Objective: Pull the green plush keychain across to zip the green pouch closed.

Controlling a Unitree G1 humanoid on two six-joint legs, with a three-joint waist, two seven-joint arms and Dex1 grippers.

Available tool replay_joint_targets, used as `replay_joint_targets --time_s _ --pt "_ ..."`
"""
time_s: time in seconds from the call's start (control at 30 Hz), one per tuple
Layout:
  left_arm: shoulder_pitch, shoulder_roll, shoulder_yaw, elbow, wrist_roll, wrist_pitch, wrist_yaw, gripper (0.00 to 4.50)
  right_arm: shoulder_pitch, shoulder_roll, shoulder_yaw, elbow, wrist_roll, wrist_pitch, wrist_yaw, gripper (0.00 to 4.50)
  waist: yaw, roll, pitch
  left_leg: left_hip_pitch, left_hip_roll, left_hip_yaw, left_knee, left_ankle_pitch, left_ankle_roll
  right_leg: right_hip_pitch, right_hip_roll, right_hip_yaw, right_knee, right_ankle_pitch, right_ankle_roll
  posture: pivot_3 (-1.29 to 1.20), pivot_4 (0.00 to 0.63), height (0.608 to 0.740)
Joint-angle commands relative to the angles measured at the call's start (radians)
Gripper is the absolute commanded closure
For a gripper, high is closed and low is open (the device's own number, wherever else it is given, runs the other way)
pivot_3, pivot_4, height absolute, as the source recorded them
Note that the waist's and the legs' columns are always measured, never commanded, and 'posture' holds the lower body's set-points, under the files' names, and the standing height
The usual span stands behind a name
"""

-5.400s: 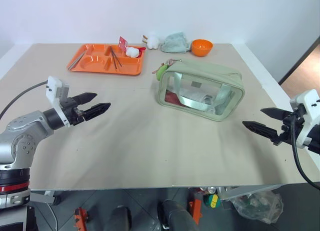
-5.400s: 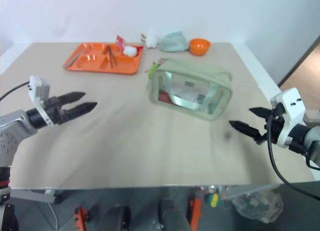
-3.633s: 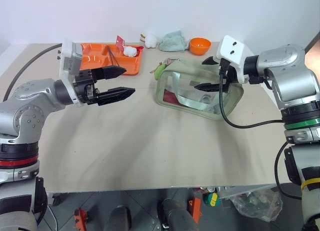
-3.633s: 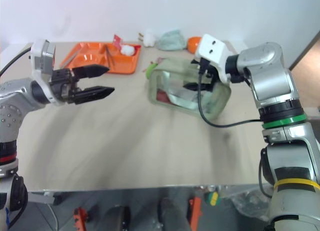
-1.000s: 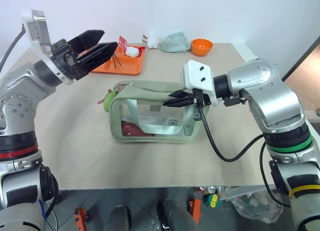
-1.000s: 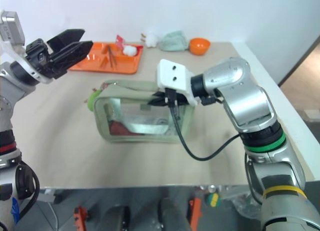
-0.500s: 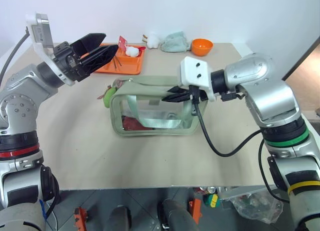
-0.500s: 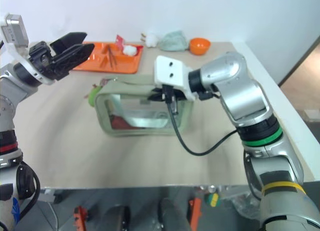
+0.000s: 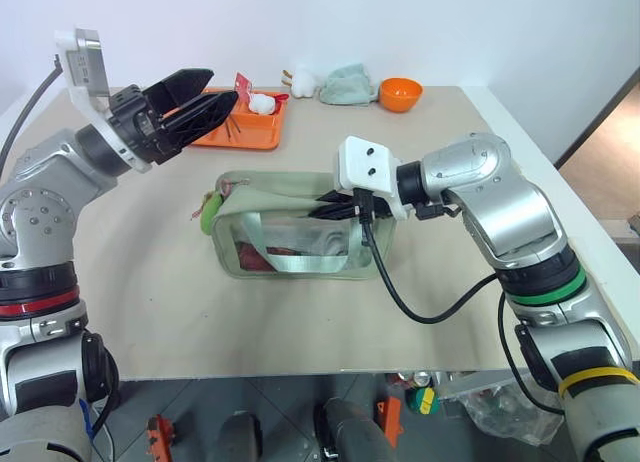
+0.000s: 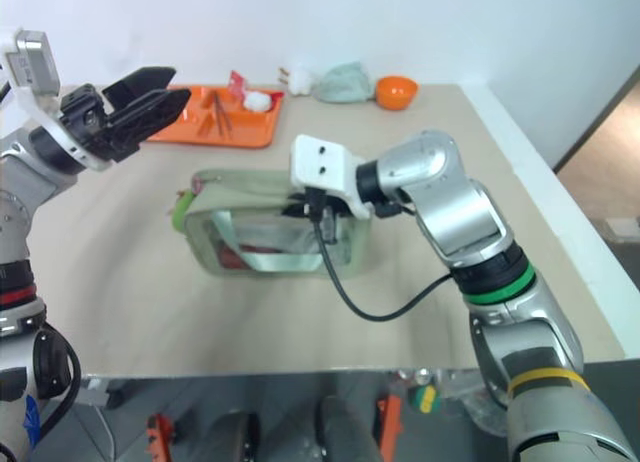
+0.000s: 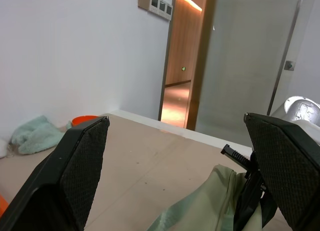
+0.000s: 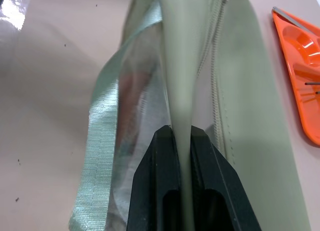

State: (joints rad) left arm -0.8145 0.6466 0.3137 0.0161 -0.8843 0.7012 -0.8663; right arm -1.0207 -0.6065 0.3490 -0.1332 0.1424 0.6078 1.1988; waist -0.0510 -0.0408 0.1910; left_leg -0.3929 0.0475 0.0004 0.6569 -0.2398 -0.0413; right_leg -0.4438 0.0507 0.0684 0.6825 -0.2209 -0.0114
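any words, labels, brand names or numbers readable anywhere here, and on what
No text can be read in these views.
Red tag standing in the orange tray: any print on it is too small to read.
Pouch: no label or brand shows on its cloth or clear panels.
Wall plate of switches in the left wrist view: no lettering can be made out.

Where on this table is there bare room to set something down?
Bare table runs along the near edge in front of the green pouch, and on the right beyond the right arm. The far edge is crowded: orange tray, cloth bundle, orange bowl.
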Motion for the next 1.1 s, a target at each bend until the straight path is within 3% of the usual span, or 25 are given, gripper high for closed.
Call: replay_joint_targets --time_s 0.03,0.3,0.53,0.73,0.9,1.1 --pt "-0.001 0.002 0.01 -0.037 -0.007 -0.01 0.001 0.0 -0.028 -0.011 -0.05 -0.029 0.052 0.001 0.029 3.21 0.001 0.0 0.0 0.0 0.0 0.0 0.0 0.0 0.0 0.0 0.0 0.0 0.0 0.0 0.0 0.0 0.15 0.74" --pt "0.001 -0.001 0.011 -0.032 -0.009 -0.011 -0.003 0.0 -0.088 -0.026 -0.143 0.034 0.148 0.109 0.023 0.53 0.002 0.0 0.0 -0.001 -0.001 0.0 0.0 0.0 0.0 0.0 -0.002 0.0 0.0 0.0 0.0 0.0 0.15 0.74" --pt "0.022 0.009 0.01 -0.048 -0.014 0.001 -0.016 0.0 -0.106 -0.178 -0.306 0.131 0.278 0.148 0.123 0.53 0.004 0.0 0.0 -0.001 -0.002 0.0 0.0 0.0 0.0 0.0 -0.003 0.0 -0.001 -0.001 0.001 0.0 0.15 0.74" --pt "0.048 0.037 -0.01 -0.096 -0.027 0.034 -0.063 0.0 0.09 -0.358 -0.336 0.084 0.241 0.088 0.128 0.53 0.004 0.0 0.0 -0.001 -0.003 0.001 -0.001 -0.001 0.002 0.001 -0.003 0.0 -0.003 -0.002 0.003 0.0 0.15 0.74" --pt "0.036 0.065 -0.067 -0.132 -0.041 0.078 -0.139 0.0 0.23 -0.381 -0.367 -0.012 0.267 0.127 0.064 0.53 -0.001 0.0 0.0 0.001 -0.002 0.002 -0.001 -0.001 0.002 0.0 -0.002 0.003 -0.001 -0.002 0.003 0.0 0.15 0.74" --pt "0.014 0.089 -0.121 -0.123 -0.018 0.08 -0.206 0.0 0.299 -0.362 -0.384 -0.107 0.323 0.195 -0.001 0.53 0.001 0.0 0.0 0.002 -0.002 0.002 -0.002 0.0 0.001 0.001 -0.001 0.002 -0.001 -0.002 0.002 0.0 0.15 0.74"
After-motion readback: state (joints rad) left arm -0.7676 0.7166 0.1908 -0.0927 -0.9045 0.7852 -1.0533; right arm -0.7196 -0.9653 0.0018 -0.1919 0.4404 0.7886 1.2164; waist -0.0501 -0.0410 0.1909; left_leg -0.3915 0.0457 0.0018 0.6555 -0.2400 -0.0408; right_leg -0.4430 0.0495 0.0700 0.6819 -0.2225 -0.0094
